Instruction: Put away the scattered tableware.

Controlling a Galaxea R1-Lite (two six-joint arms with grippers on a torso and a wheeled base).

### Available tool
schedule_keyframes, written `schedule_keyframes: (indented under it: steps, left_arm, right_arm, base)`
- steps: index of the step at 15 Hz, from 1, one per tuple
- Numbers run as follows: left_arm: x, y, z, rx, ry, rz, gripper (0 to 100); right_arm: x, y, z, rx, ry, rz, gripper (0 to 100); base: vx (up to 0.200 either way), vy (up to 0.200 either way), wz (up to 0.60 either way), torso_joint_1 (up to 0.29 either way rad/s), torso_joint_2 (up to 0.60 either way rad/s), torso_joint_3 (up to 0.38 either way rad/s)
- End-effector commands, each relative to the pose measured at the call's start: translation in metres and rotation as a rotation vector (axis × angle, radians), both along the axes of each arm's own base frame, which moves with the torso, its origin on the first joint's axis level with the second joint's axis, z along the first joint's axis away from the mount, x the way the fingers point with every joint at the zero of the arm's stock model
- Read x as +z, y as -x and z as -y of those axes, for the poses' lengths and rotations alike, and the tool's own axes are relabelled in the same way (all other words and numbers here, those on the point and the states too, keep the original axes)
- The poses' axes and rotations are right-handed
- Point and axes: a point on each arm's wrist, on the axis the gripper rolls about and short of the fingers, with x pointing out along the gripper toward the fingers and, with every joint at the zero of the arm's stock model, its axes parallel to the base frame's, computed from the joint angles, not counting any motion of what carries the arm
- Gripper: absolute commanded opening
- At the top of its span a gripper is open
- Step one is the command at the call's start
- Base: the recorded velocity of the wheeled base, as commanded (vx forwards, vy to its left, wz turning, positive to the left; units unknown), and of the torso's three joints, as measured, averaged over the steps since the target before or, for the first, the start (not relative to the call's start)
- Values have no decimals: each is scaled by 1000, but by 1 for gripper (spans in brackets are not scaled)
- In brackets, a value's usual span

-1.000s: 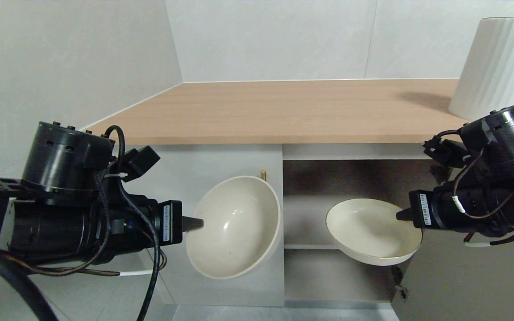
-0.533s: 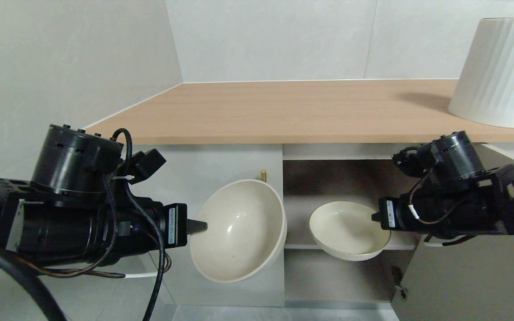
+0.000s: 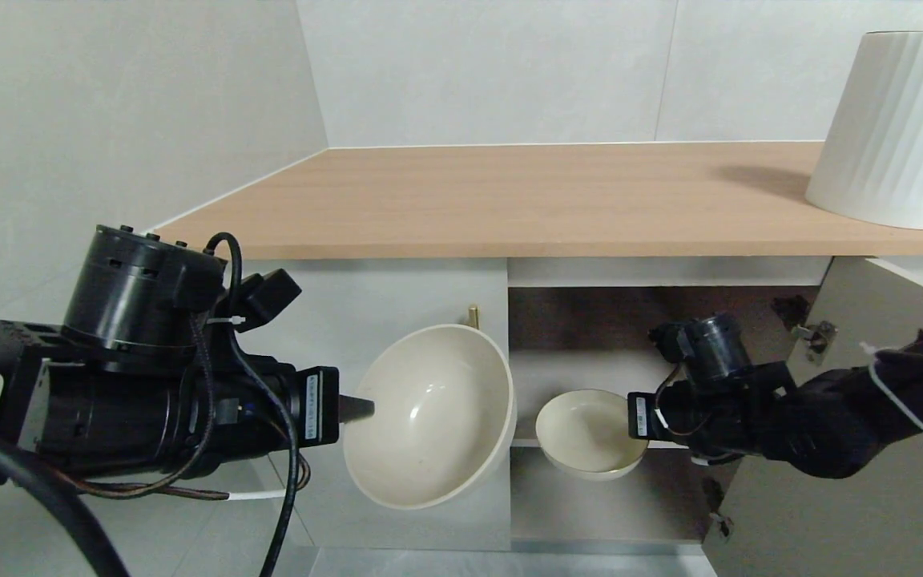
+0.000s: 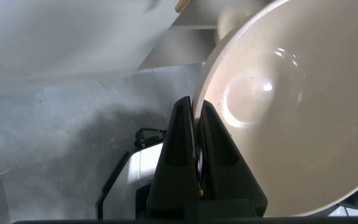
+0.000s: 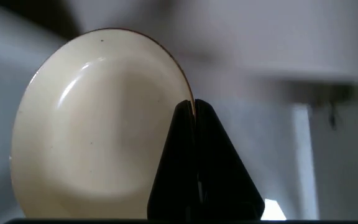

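nothing stowed yet. right gripper [image 3: 636,415] fingers [image 5: 180,163] clenched on small cream gold-rimmed bowl [image 3: 590,433], inside open cabinet [image 3: 590,320] at shelf level; left gripper [image 3: 361,407] grasps large cream bowl [image 3: 429,417] outside, near closed left door [image 3: 365,296].

Left wrist view: the large bowl [image 4: 291,112] ran off the top and right edges, and its rim filled the gap at my left gripper [image 4: 194,107].

Head view: this bowl hid most of the brass knob [image 3: 473,314] and part of the closed door [image 3: 413,288]. The small bowl [image 3: 590,433] covered part of the shelf edge [image 3: 521,442]. My right gripper [image 3: 636,415] was visible there. The ribbed white vessel [image 3: 894,128] was cut by the right edge.

Right wrist view: the cupboard behind the small bowl was blurred.
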Motion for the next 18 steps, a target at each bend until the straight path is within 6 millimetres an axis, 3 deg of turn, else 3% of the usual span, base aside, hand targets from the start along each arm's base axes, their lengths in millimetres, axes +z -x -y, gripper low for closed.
schedule_keyframes:
  steps: [1,11,18]
  left_arm:
    - [-1,-1,0,1,-1,-3,0]
    - [1,0,0,4,3,2,0]
    - [0,-1,0,6,2,-1,0]
  right_arm:
    - [-44,-20,5,-50,30,-31,0]
    - [-92,-85,15,-300,57,27,0]
    - [-103,-102,17,-360,83,59,0]
  base:
    - [0,0,0,0,0,0]
    - [0,0,0,0,0,0]
    - [0,0,0,0,0,0]
